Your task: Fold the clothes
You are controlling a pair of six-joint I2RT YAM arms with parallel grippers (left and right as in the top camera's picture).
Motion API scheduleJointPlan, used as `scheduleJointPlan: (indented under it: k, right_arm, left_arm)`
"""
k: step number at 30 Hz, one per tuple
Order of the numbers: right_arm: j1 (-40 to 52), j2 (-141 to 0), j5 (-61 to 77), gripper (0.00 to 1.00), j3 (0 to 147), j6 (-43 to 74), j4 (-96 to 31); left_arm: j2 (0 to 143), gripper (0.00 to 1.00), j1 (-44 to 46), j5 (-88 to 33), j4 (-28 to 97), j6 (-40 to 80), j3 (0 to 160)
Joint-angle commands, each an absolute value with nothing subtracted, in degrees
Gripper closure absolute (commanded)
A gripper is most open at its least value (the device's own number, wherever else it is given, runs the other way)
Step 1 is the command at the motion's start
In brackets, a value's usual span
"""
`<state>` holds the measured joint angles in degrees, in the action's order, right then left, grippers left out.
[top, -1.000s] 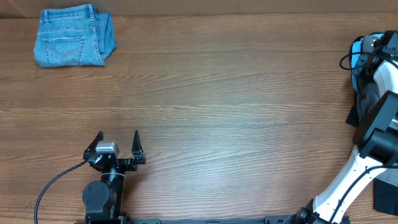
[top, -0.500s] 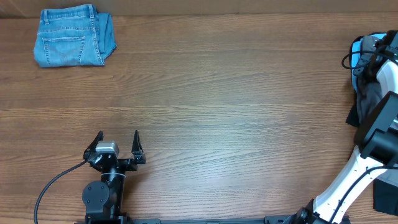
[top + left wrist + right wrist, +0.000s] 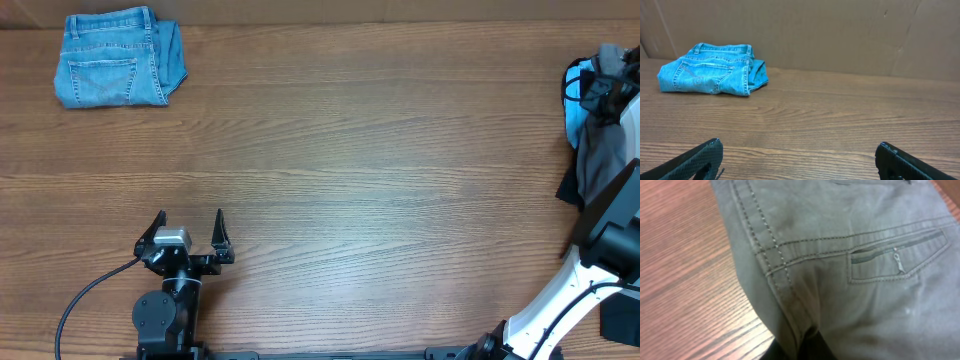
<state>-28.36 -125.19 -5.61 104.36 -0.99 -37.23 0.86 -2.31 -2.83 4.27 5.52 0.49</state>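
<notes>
The grey garment [image 3: 840,255] fills the right wrist view, showing double seams and a zipped slit pocket [image 3: 897,255]. In the overhead view it hangs as a grey drape [image 3: 598,160] at the table's far right edge. My right gripper [image 3: 606,82] is shut on a bunched fold of it, and the dark fingers show at the bottom of the right wrist view [image 3: 805,347]. My left gripper [image 3: 190,228] is open and empty near the front left, far from the garment. Its fingertips frame bare wood in the left wrist view [image 3: 800,155].
Folded blue denim jeans [image 3: 118,57] lie at the far left corner and also show in the left wrist view [image 3: 712,69]. A light-blue garment [image 3: 574,108] and a black one [image 3: 567,186] lie beside the grey cloth. A cardboard wall [image 3: 840,30] runs behind the table.
The right gripper has shifted slightly at the right edge. More grey cloth now shows below it, with the black garment still showing at its left edge. The left arm has not moved.
</notes>
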Motion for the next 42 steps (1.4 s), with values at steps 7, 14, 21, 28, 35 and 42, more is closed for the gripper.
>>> scheduleJointPlan:
  k: [7,14,21,28,35,42]
  right_arm:
    - [-28.14,-119.33,-3.2,0.96,105.89,-0.14,-37.65]
    - [-28.03,-114.26,-3.29,0.96,105.89,0.54,-37.06]
    - [-28.1,-111.96,-3.25,0.86,105.89,0.51,-37.69]
    - [-28.1,-111.98,-3.22,0.9,105.8,0.51,-38.09]
    - [-28.1,-112.09,-0.05,0.96,105.71,0.49,-37.82]
    - [-25.12,-109.32,7.81,0.96,105.8,0.51,-36.64]
  left_arm:
    - [0.25,0.0,-2.66,-3.42,4.23,4.23,0.27]
    - [0.25,0.0,-2.66,-3.42,4.23,4.23,0.27]
    - [0.25,0.0,-2.66,-3.42,4.23,4.23,0.27]
    - [0.25,0.0,-2.66,-3.42,4.23,4.23,0.27]
    - [0.25,0.0,-2.66,-3.42,4.23,4.23,0.27]
    - [0.25,0.0,-2.66,-3.42,4.23,4.23,0.27]
